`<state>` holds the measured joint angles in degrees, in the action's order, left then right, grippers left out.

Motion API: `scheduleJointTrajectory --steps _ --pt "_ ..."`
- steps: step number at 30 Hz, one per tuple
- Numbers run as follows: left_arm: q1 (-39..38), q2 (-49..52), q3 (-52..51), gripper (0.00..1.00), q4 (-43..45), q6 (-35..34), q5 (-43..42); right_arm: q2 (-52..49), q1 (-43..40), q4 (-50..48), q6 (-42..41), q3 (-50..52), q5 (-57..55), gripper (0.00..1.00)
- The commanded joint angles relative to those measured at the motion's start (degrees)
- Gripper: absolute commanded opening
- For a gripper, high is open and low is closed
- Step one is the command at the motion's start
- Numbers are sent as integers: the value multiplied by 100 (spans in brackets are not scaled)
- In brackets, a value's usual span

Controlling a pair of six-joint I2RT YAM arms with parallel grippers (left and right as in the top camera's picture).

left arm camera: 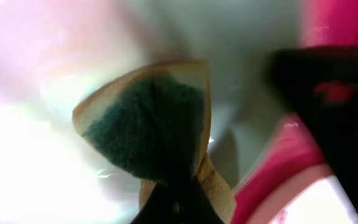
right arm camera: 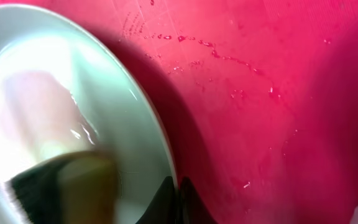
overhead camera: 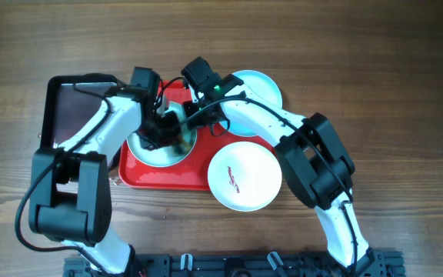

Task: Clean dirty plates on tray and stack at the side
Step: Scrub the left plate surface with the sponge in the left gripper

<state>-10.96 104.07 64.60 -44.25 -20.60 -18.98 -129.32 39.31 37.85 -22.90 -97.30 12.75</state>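
Note:
One pale plate (overhead camera: 154,154) lies on the red tray (overhead camera: 198,175). My left gripper (overhead camera: 162,127) is shut on a yellow sponge with a dark green pad (left arm camera: 148,121) and presses it into that plate (left arm camera: 36,162). My right gripper (overhead camera: 193,117) is shut on the plate's right rim (right arm camera: 164,155); its fingertips (right arm camera: 178,186) pinch the edge, with the tray (right arm camera: 272,93) to the right. The blurred sponge (right arm camera: 61,186) shows inside the plate. Two more plates sit at least partly on the tray: one at the front right (overhead camera: 244,175) with a small reddish smear, one at the back right (overhead camera: 261,86).
A narrow black tray (overhead camera: 68,108) lies at the left of the red tray, partly under my left arm. Both arms cross over the red tray's back half. Bare wooden table surrounds the trays.

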Motion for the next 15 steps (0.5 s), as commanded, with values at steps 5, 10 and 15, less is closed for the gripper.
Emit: scheduleJointTrajectory --steps 5,10,15 --pt "-190 74 13 4 654 -754 1357 9 0 66 -63 -83 87 4" --pt "-35 74 13 4 713 -887 2752 9 0 83 -61 -83 87 4" --pt "485 50 352 4 289 -885 3069 9 -2 81 -66 -83 85 4"
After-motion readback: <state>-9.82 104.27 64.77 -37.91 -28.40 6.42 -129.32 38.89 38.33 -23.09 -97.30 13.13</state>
